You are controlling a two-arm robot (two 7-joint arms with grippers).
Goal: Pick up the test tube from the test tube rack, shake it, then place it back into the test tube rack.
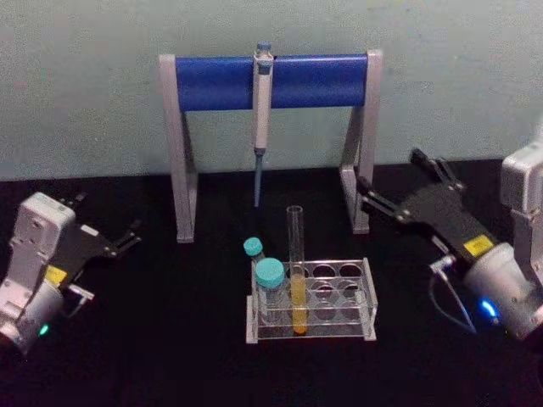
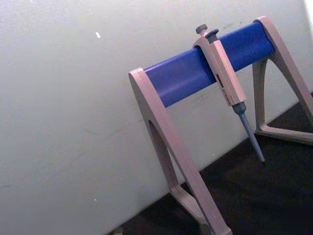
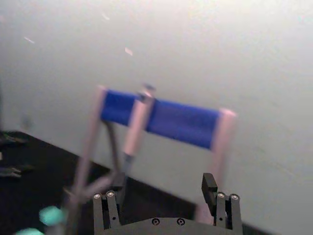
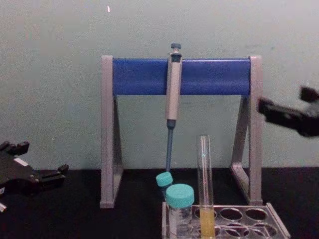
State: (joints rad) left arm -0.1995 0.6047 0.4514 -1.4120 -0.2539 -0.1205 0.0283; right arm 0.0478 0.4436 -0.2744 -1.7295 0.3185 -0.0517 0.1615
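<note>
Right gripper [image 1: 394,182], black jaws spread wide and empty, hangs at two o'clock of your low clear plastic test tube rack [image 1: 366,292], where the tall clear yellow-filled glass test tube [image 1: 297,271] stands upright, so picking, shaking and replacing all remain, left gripper [image 1: 106,222] parked at nine o'clock.

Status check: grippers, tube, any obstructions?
Left gripper and right gripper open, apart from the test tube rack. Test tube upright in rack. Teal-capped vials beside it.
</note>
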